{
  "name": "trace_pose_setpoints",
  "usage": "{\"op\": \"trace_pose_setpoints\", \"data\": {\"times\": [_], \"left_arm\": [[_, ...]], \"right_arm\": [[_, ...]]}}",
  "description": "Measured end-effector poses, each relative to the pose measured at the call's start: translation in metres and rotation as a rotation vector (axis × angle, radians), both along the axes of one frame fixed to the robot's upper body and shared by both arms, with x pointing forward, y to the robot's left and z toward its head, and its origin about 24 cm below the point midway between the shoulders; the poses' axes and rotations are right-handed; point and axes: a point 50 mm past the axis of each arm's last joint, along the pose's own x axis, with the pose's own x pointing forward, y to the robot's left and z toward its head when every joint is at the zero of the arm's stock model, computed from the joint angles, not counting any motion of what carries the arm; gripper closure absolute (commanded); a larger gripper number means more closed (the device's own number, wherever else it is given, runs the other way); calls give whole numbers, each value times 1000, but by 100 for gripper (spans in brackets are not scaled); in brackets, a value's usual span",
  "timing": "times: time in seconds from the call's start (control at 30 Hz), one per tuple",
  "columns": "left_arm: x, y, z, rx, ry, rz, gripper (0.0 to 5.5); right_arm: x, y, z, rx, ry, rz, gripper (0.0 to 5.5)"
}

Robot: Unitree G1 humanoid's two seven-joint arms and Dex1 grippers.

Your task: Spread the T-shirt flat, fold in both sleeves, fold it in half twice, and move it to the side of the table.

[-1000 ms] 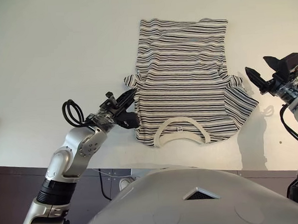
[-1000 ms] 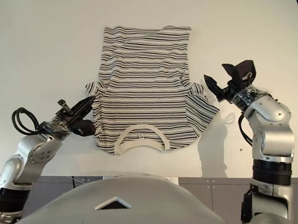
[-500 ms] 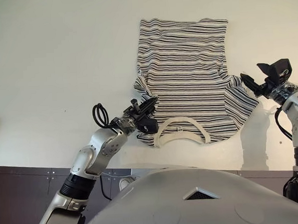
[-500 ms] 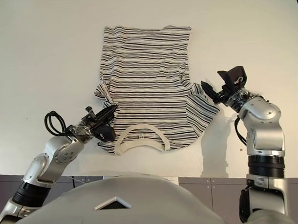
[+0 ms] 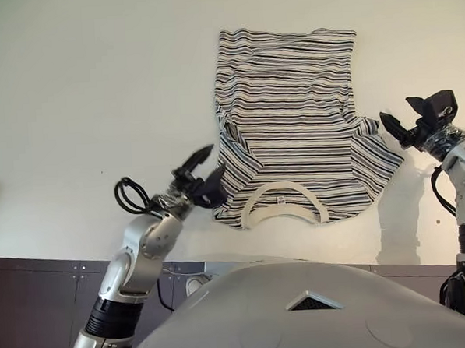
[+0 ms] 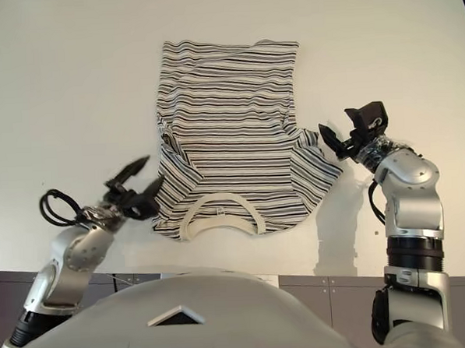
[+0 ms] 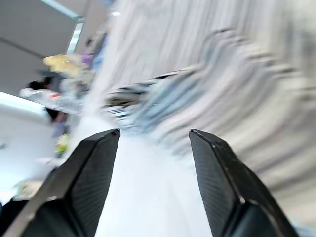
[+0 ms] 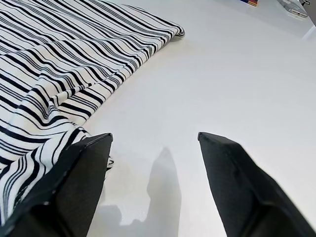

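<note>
One striped T-shirt [image 5: 288, 116], one table [image 5: 95, 88], left tool [image 5: 218, 157] and right tool [image 5: 395, 108] both gaping

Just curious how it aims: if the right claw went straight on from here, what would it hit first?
Probably the bare table right beside the T-shirt's sleeve; the open right gripper points along the cloth's edge, though depth is unclear.

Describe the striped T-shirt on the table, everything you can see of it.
The black-and-white striped knit T-shirt lies flat on the white table, white ribbed collar nearest the robot, hem at the far edge. Its left sleeve is folded in over the body; the right sleeve is spread out, slightly rumpled. The open left hand sits by its near left corner, the open right hand by the right sleeve; contact unclear.
</note>
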Motion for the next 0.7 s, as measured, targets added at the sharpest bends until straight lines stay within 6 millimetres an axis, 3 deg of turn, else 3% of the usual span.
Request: {"op": "trace_pose_setpoints", "data": {"times": [0.13,0.23,0.3,0.37,0.47,0.7], "left_arm": [[29,10,18,-93,-88,180,293],[32,15,-1,-57,-15,225,293],[37,10,-15,-75,37,234,293],[46,4,-21,-110,45,230,293],[49,0,-27,-149,56,191,293],[43,-12,-38,-178,165,82,293]], "right_arm": [[2,-5,10,-51,-13,67,230],[8,-15,18,-120,-9,133,230],[3,-32,22,-253,31,229,230],[-4,-57,26,-411,78,277,230],[-8,-73,30,-518,120,358,230],[-25,-49,38,-694,178,921,230]]}}
